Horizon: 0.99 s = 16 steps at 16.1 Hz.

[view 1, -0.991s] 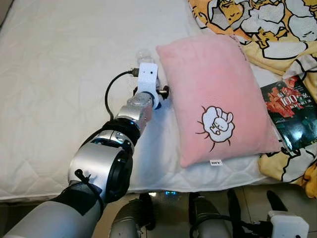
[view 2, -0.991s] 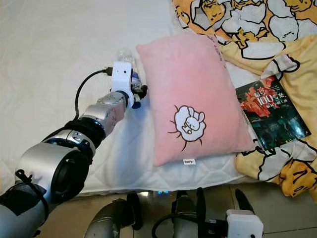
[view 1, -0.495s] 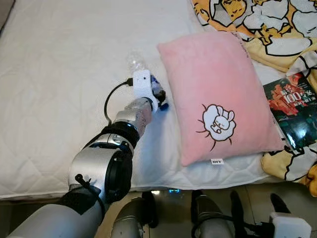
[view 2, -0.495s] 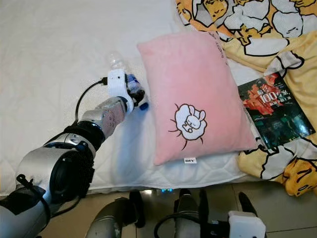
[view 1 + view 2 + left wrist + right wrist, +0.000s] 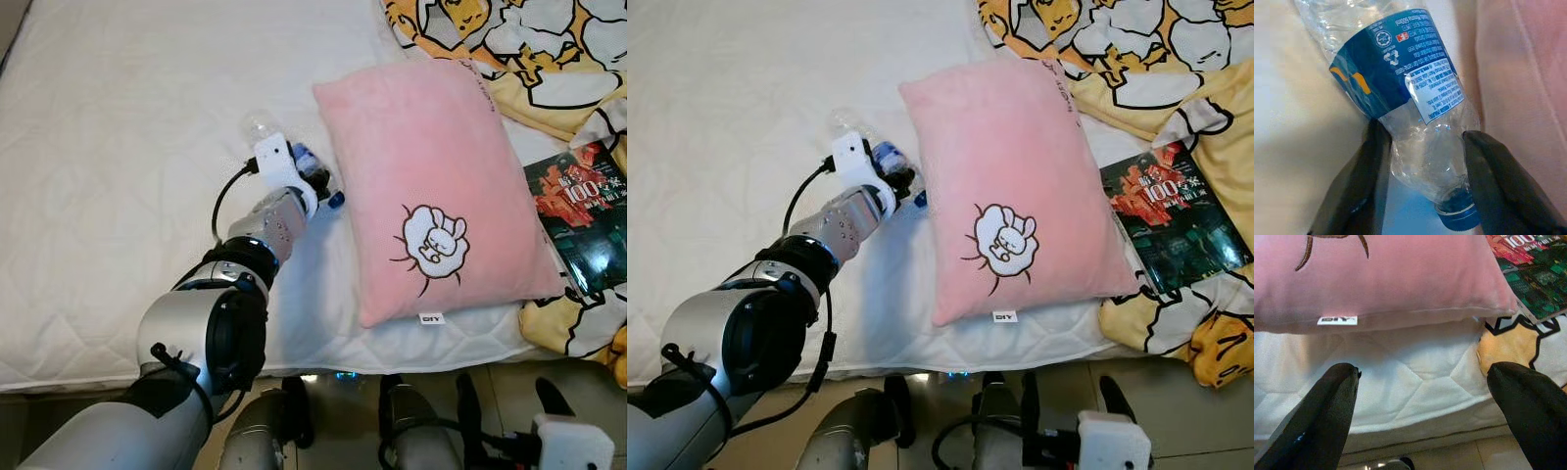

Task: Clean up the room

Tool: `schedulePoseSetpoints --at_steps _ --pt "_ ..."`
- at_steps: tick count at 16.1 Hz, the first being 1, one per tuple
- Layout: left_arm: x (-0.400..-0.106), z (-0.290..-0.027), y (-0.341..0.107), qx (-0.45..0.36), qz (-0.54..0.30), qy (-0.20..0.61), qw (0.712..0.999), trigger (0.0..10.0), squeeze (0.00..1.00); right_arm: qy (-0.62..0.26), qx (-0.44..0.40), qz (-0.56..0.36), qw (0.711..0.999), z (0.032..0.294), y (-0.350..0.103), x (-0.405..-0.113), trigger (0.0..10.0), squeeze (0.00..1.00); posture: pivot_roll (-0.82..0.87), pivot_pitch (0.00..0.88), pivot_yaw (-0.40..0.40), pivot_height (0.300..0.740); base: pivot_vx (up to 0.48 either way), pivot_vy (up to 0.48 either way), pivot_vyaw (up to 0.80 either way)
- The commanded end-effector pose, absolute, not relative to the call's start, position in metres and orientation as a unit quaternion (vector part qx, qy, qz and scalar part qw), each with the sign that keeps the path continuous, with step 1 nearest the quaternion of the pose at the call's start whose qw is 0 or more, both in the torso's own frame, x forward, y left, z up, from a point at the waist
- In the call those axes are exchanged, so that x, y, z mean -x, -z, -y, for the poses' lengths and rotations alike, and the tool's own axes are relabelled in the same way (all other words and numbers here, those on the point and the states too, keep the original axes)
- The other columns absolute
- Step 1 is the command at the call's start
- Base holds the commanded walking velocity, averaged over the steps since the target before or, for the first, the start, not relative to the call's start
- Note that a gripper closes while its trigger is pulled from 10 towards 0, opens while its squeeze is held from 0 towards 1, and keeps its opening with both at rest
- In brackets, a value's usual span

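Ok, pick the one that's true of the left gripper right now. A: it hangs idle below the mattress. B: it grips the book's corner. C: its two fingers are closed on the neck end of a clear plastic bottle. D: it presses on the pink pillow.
C: in the left wrist view the left gripper has a black finger on each side of the plastic bottle just above its blue cap, beside the pink pillow.

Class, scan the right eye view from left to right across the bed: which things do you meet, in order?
Left gripper holding the plastic bottle → pink pillow → book.
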<state>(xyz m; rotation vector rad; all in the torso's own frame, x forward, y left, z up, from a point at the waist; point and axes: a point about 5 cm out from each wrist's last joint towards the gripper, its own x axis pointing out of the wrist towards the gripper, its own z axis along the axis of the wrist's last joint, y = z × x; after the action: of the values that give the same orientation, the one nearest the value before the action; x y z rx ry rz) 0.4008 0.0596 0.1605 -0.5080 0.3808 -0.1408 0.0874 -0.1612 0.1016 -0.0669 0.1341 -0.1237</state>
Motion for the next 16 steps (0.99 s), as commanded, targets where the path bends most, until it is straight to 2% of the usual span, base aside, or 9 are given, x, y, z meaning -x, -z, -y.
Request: schedulePoseSetpoints --at_steps 1,7,8,9,12,16 --pt "-0.398 -0.058 -0.153 0.232 -0.196 0.083 0.949 0.0 0.00 0.068 0.024 -0.087 0.994 0.166 -0.094 -0.088 10.0 0.00 -0.33 0.286 0.121 0.740 0.000 0.000 0.00" --pt "-0.403 -0.089 -0.154 0.217 -0.167 0.072 0.959 0.0 0.00 0.056 0.018 -0.066 0.996 0.171 -0.086 -0.113 10.0 0.00 -0.25 0.200 0.129 0.740 0.000 0.000 0.00" --pt "-0.404 -0.108 -0.154 0.189 -0.149 0.063 0.969 0.0 0.00 0.047 0.017 -0.057 0.997 0.171 -0.085 -0.124 10.0 0.00 -0.22 0.168 0.126 0.740 0.000 0.000 0.00" --pt "-0.405 -0.114 -0.154 0.185 -0.144 0.060 0.970 0.0 0.00 0.045 0.016 -0.054 0.997 0.171 -0.085 -0.126 10.0 0.00 -0.22 0.168 0.126 0.740 0.000 0.000 0.00" --pt "-0.405 -0.153 -0.164 0.104 -0.079 0.048 0.990 0.0 0.00 0.029 0.010 -0.035 0.999 0.174 -0.084 -0.150 10.0 0.00 -0.12 0.119 0.103 0.740 0.000 0.000 0.00" --pt "-0.391 -0.185 -0.163 0.047 -0.020 0.043 0.998 0.0 0.00 0.007 0.004 -0.013 1.000 0.174 -0.086 -0.179 10.0 0.00 -0.01 0.079 0.056 0.740 0.000 0.000 0.00"
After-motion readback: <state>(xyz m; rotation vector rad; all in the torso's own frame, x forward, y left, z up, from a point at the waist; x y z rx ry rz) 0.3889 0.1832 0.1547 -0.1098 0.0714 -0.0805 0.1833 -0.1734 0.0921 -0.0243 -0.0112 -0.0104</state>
